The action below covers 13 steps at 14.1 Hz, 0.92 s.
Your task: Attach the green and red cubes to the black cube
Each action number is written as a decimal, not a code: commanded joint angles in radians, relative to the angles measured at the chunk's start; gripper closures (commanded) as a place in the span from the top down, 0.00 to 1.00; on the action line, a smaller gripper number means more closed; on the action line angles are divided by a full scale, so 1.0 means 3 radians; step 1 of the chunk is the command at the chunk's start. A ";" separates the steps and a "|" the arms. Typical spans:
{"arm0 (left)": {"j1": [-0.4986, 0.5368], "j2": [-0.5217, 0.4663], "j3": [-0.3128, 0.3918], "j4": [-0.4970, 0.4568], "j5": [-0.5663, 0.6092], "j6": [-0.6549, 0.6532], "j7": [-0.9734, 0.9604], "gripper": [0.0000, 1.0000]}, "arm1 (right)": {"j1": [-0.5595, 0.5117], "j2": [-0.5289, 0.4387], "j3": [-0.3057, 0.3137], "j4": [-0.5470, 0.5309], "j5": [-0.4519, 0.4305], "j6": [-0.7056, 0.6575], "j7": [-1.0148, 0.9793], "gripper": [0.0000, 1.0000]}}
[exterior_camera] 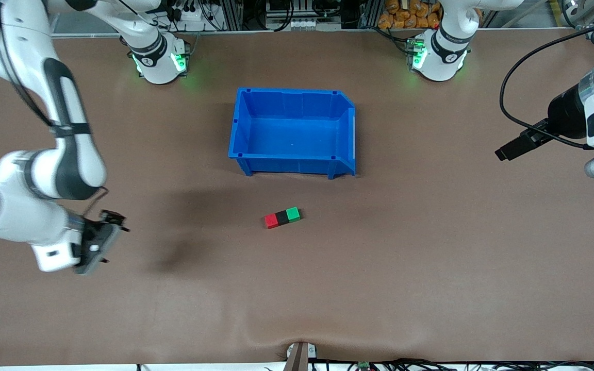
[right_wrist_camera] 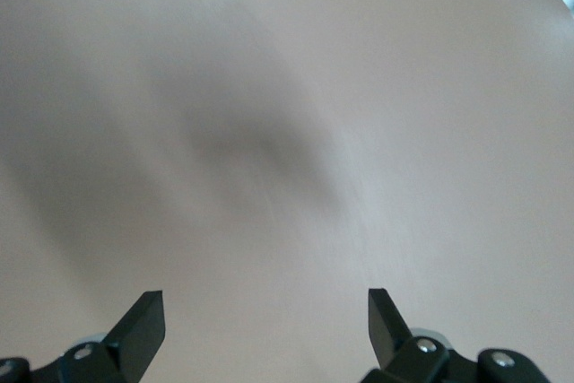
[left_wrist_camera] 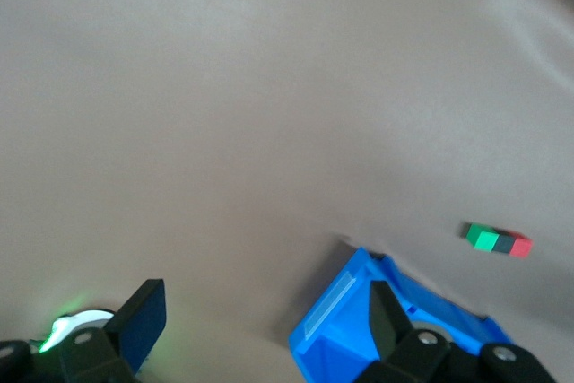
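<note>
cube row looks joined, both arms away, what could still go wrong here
1. The red cube, black cube and green cube sit in a touching row on bare table; how firmly they hold is not visible.
2. Both the left end effector and right end effector are open and empty, so nothing steadies the row.

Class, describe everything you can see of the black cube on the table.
The black cube is small, plain and matte, the same size as its neighbours. It sits flat on the brown table, the middle piece of a short row: the red cube touches one face and the green cube the other. The row lies nearer the front camera than the blue bin. No gripper touches it.
</note>
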 commanded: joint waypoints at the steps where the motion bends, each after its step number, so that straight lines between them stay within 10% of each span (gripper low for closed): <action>1: 0.0059 -0.0165 0.0003 -0.0078 -0.0041 0.0003 0.0303 1.00 | -0.0104 -0.0398 0.0011 -0.0111 -0.0019 -0.0501 0.0551 1.00; 4: 0.0146 -0.0353 -0.0017 -0.0287 -0.0057 0.0013 0.0624 1.00 | -0.0104 -0.0736 -0.0061 -0.0111 -0.0040 -0.1033 0.1385 1.00; 7: 0.0177 -0.0971 -0.0007 -0.1174 -0.0037 0.0410 0.0779 1.00 | -0.0160 -0.1053 -0.0076 -0.0121 -0.0065 -0.1509 0.1820 1.00; 13: 0.0192 -0.1499 -0.0073 -0.1898 0.0188 0.0545 0.1306 1.00 | -0.0054 -0.1610 -0.0107 -0.0167 -0.0091 -0.1520 0.2598 1.00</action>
